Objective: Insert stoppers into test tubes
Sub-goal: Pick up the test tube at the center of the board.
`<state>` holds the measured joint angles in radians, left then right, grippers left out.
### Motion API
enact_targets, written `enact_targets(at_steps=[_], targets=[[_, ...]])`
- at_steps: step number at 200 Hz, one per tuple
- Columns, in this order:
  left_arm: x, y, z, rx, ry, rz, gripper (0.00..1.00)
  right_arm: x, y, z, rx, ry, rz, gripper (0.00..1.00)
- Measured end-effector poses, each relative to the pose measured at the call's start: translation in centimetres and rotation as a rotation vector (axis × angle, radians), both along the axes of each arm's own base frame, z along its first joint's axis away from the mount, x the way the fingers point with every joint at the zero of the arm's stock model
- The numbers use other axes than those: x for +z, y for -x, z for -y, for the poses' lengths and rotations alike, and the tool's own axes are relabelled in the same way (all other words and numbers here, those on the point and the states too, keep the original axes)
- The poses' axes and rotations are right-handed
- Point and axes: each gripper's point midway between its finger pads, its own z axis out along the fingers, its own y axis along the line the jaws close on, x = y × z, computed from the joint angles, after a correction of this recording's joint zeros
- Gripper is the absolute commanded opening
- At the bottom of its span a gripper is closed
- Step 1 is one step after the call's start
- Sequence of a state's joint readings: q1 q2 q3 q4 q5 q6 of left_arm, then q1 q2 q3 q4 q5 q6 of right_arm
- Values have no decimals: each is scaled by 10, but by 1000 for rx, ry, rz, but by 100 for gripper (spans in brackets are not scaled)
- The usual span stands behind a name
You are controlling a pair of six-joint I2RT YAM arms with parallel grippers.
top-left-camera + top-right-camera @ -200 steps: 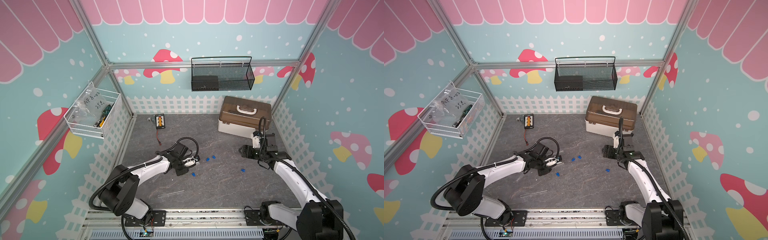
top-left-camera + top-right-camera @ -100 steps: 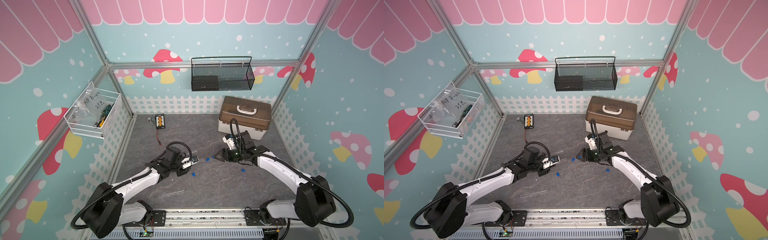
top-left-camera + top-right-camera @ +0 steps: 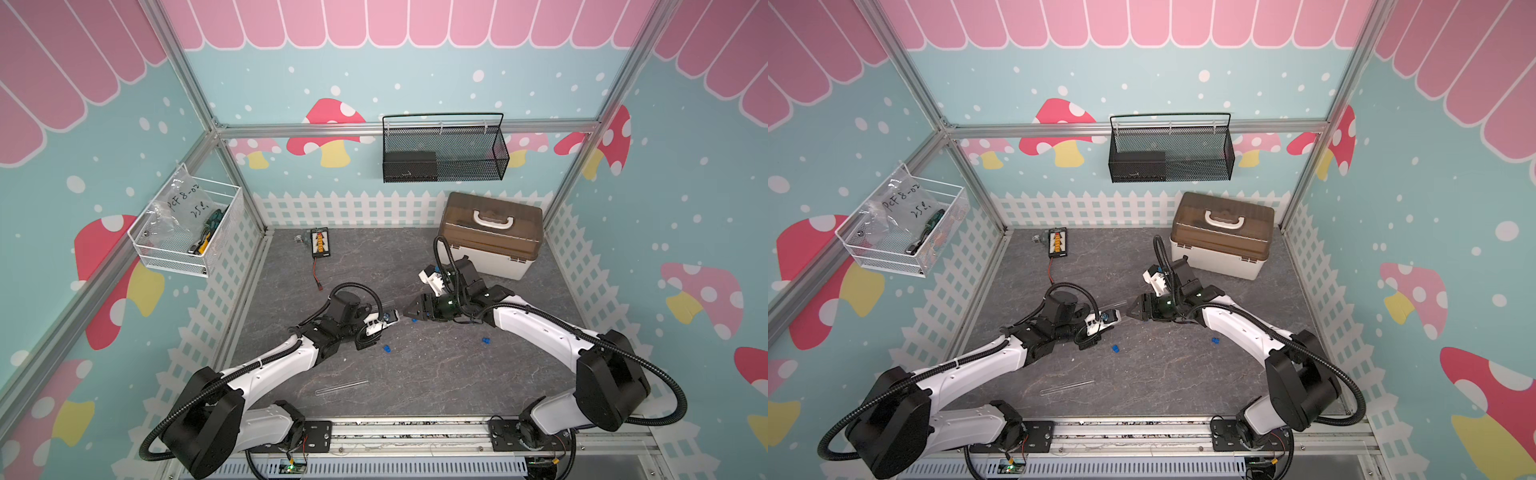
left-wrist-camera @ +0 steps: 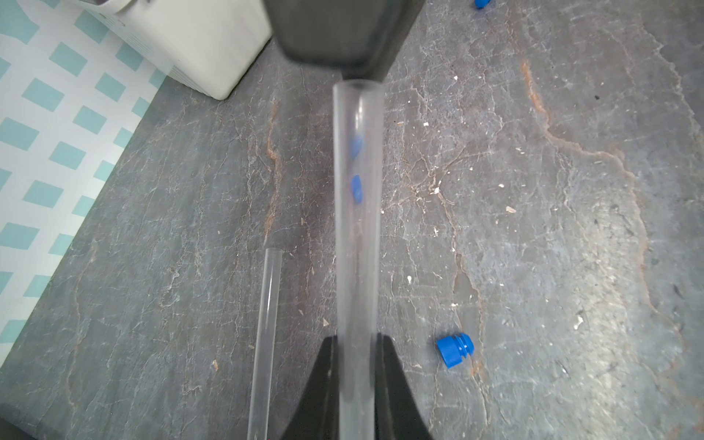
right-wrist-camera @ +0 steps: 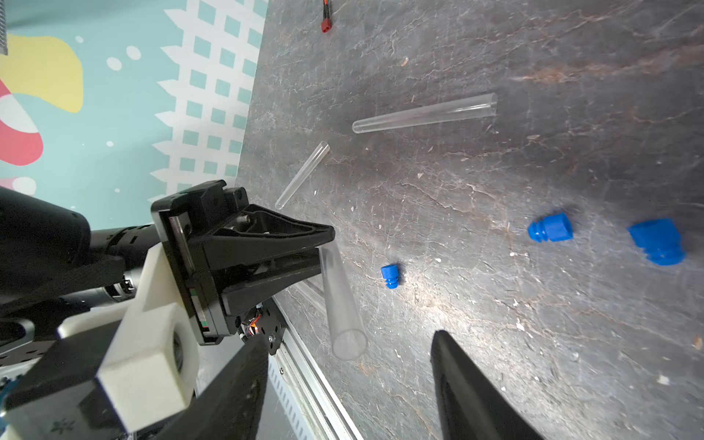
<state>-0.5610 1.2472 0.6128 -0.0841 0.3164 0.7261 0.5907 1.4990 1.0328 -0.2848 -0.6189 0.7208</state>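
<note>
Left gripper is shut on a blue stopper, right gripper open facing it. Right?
No. The left gripper is shut on a clear test tube instead, as the left wrist view shows. The right gripper is open, facing it.

Right hand (image 3: 406,311) nearer test tube (image 4: 356,228)

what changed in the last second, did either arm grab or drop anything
The right claw swung from near the toolbox to the middle and now points, open and empty, at the mouth of the test tube. The left claw kept its grip on that tube in about the same spot. Nothing was grabbed or dropped. The loose stoppers and the spare tube near the front rail stayed put.
</note>
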Motion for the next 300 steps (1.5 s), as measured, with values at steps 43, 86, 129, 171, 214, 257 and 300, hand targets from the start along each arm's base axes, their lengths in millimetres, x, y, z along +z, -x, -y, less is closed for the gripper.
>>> enact_targets(at_steps=[43,86,129,171,214,257,300], targets=[[1,0,1,-3,4,5,10,-9,1,-14,11,12,-39,46],[2,-1,1,-4,4,9,10,-10,3,-20,21,4,-48,35],[3,-1,1,-7,6,17,10,-9,4,-22,21,-2,-51,27],[4,0,0,-9,12,32,10,-8,4,-23,24,-9,-53,23],[6,0,-1,-9,16,46,10,-6,4,-25,29,-21,-50,20],[8,0,-1,-12,16,56,10,-4,5,-26,34,-29,-49,14],[9,0,-2,-14,17,65,16,-3,6,-27,42,-40,-54,10]])
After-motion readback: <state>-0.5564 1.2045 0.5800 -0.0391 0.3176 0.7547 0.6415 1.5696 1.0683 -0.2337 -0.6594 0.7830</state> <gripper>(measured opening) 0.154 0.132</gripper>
